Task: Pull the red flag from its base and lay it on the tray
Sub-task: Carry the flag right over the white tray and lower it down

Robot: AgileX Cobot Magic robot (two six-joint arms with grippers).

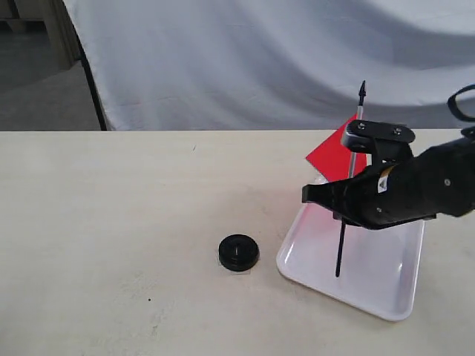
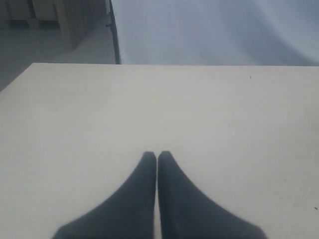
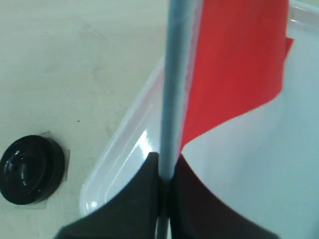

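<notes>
My right gripper [image 1: 326, 196] is shut on the pole of the red flag [image 1: 334, 152], holding it nearly upright over the white tray [image 1: 386, 285]. The pole's lower end [image 1: 338, 271] is at or just above the tray floor. The pointed black tip [image 1: 362, 90] points up. The round black base [image 1: 238, 252] sits on the table left of the tray, apart from the flag. The right wrist view shows the gripper [image 3: 165, 162] clamping the silver pole [image 3: 174, 74], with the red cloth [image 3: 234, 64], tray [image 3: 119, 149] and base [image 3: 31, 169]. My left gripper [image 2: 157, 155] is shut and holds nothing.
A white cloth backdrop [image 1: 260, 59] hangs behind the beige table [image 1: 111, 222]. A dark stand leg [image 1: 93, 81] rises at the back left. The left wrist view shows only bare tabletop [image 2: 149, 109] and the backdrop.
</notes>
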